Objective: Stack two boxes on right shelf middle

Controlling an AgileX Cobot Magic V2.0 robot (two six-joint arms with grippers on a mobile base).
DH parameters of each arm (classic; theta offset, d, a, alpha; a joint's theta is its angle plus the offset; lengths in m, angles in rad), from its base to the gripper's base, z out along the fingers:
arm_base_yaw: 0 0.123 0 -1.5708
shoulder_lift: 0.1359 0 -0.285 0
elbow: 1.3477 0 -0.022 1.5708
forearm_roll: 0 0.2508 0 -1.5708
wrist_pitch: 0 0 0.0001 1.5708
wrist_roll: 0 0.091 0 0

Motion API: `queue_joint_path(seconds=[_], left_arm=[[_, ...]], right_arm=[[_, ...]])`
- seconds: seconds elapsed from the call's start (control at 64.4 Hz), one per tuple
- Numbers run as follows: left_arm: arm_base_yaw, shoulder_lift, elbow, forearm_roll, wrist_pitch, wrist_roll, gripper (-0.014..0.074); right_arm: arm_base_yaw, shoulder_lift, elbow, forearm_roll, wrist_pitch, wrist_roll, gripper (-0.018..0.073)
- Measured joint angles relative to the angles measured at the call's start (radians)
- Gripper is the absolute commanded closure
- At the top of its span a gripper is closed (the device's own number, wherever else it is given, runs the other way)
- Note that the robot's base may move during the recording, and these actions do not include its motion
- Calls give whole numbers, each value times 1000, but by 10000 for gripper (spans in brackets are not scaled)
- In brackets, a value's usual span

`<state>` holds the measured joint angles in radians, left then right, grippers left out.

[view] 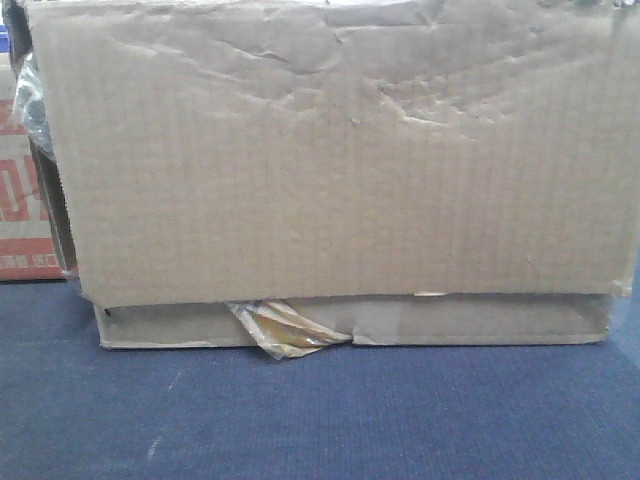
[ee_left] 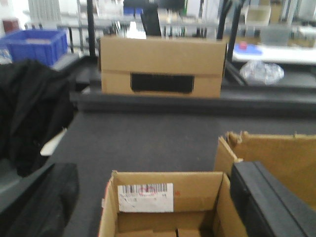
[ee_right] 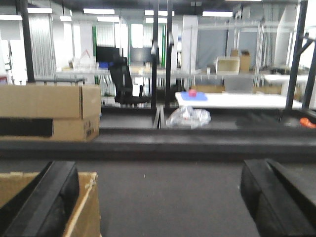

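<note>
A wide, tall brown box [view: 330, 160] with a wrinkled, dented face fills the front view. It rests on a thin flat box [view: 480, 322], and a yellowish tape scrap [view: 280, 330] hangs between them. Both stand on a blue surface [view: 320, 420]. The shelf is out of view. My left gripper [ee_left: 155, 210] is open above an open-topped brown carton [ee_left: 197, 190] with a barcode label. A second open carton [ee_left: 281, 148] stands behind its right finger. My right gripper [ee_right: 163, 205] is open over dark tabletop, with its left finger [ee_right: 44, 197] beside a carton corner [ee_right: 84, 212].
A white carton with red print [view: 18, 200] stands left of the stack. A closed brown box with a black strip [ee_left: 160, 59] sits at the dark table's far edge. Black cloth [ee_left: 29, 108] and a blue bin [ee_left: 34, 44] lie to the left. A plastic bag [ee_right: 187, 117] lies beyond.
</note>
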<state>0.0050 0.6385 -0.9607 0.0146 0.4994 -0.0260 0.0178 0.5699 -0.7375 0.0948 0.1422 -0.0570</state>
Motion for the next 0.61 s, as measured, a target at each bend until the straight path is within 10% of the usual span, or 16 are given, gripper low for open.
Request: queue_joint_path(seconds=[0.373,0.606], left_arm=[[-19,473,-367,30,340,12,25],[129,755,-591,-81,583,188,30]], right_arm=[[16,33,-1,0,-4,0,-10],[39,33,-1,0,-5,0,-10]])
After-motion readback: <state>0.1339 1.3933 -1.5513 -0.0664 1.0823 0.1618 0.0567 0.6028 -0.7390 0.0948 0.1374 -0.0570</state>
